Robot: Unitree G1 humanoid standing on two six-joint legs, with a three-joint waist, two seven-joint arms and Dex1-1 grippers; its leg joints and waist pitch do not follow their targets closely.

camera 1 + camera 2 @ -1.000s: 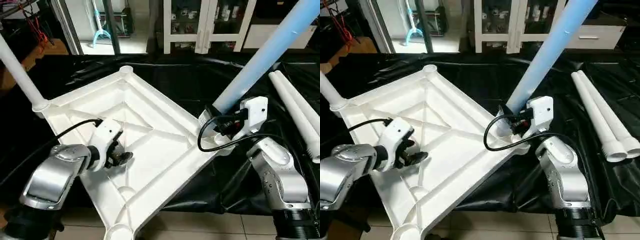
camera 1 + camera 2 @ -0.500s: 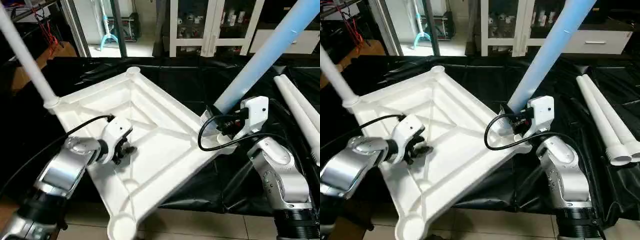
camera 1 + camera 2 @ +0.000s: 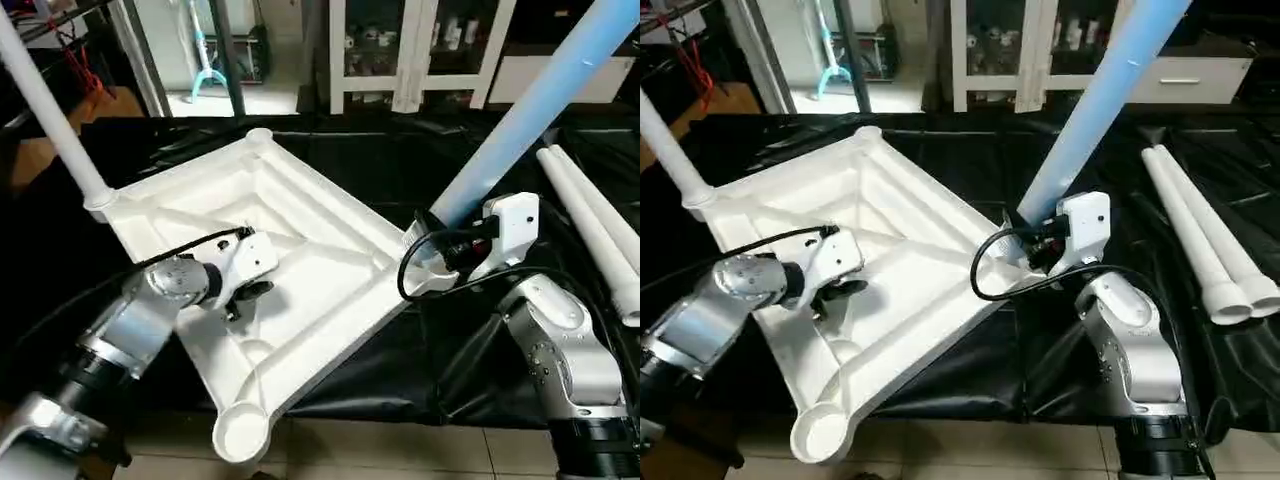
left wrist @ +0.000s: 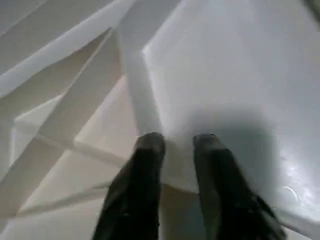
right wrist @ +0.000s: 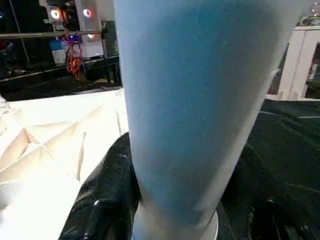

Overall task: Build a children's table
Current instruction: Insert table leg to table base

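Observation:
The white tabletop (image 3: 330,240) lies underside up on the black-covered bench, its X ribs showing. One white leg (image 3: 50,120) stands in the far left corner socket. My right gripper (image 3: 440,255) is shut on the base of a second leg (image 3: 520,110), which leans up to the right from the right corner socket; the same leg (image 5: 185,100) looms close in the right wrist view. My left gripper (image 3: 252,292) moves just over the tabletop's inside, and its fingertips (image 4: 150,142) are drawn close together above the panel. Two loose legs (image 3: 590,215) lie at the right.
The tabletop's near corner socket (image 3: 240,435) overhangs the bench's front edge above the tiled floor. Black sheeting (image 3: 400,150) covers the bench. White cabinets (image 3: 400,50) and a metal stand are behind it. A black cable loops off my right wrist (image 3: 410,275).
My left gripper's fingers have closed in from wide apart, and the left forearm has swung round. The head camera has shifted. The right arm and its leg hold still.

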